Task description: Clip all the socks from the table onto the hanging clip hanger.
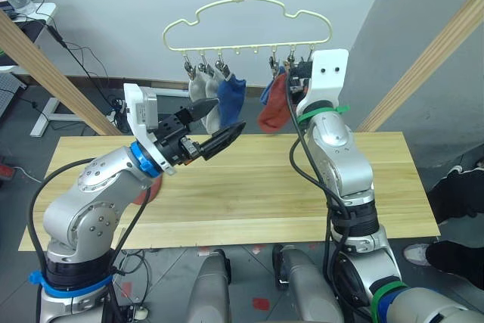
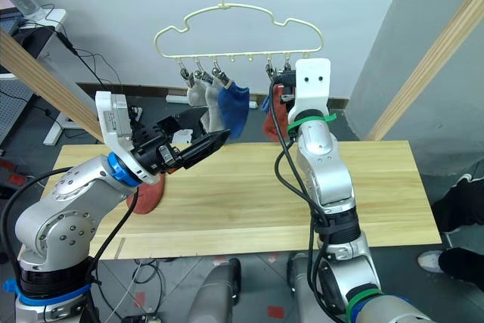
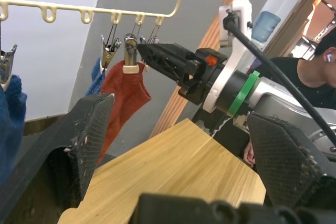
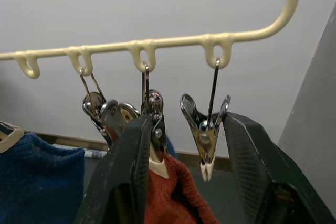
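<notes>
No text, label or number seems readable on anything here.

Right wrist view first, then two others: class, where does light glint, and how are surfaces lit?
Right wrist view: the metal clips catch small glints against an evenly lit wall. Left eye view: the table is softly lit, without hard-edged shadows. Left wrist view: the fingers of the left end effector loom as dark foreground masses.
</notes>
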You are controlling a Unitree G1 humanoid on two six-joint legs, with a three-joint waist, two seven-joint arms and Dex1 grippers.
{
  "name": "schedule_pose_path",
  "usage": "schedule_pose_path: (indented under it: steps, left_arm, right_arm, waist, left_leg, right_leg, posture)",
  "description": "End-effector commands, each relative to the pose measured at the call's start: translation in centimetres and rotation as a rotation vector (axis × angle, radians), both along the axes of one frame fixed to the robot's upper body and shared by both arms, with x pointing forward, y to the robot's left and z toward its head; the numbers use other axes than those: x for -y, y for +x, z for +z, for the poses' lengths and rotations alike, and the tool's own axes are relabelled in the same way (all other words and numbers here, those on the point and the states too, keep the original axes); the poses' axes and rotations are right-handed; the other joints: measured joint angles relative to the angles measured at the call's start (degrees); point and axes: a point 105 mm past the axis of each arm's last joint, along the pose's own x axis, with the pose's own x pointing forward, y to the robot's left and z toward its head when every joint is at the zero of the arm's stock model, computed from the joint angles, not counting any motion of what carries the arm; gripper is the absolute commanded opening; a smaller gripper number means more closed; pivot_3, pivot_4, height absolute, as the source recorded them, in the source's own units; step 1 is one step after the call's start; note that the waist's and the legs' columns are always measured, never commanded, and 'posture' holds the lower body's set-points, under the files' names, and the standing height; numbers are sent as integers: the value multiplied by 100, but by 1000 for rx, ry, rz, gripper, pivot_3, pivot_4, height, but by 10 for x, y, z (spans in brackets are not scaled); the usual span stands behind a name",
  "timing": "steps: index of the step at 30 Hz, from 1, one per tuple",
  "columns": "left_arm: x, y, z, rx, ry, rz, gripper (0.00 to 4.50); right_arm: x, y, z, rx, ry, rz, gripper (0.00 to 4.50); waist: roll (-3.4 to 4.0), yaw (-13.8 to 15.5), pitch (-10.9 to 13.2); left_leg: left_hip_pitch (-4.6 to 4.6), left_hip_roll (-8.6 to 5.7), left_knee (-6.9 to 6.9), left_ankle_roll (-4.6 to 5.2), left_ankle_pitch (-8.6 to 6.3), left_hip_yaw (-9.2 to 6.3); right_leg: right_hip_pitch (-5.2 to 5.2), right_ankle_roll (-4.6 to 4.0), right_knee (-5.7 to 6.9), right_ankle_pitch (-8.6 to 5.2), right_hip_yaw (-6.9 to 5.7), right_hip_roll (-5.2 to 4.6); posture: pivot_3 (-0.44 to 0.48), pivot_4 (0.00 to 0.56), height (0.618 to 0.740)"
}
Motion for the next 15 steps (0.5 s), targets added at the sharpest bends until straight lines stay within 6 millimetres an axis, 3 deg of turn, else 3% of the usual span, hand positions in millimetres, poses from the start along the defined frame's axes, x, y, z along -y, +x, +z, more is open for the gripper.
schedule_pose_path:
  steps: [1,15]
  left_arm:
    - [3,-6,9,55,2,-11,4500]
    - [7,-6,9,53,-2,-15,4500]
  right_arm:
    - [5,-3,14,62,11,-26,2184]
    - [3,6,16,59,19,-51,2184]
  waist:
    - [0,0,0]
    - [0,0,0]
  left_leg:
    - [0,-1,0,0,0,0]
    - [0,0,0,0,0,0]
  right_leg:
    - [0,0,0,0,0,0]
    - [0,0,1,0,-1,0]
  posture:
    - [30,315,740]
    - [32,318,740]
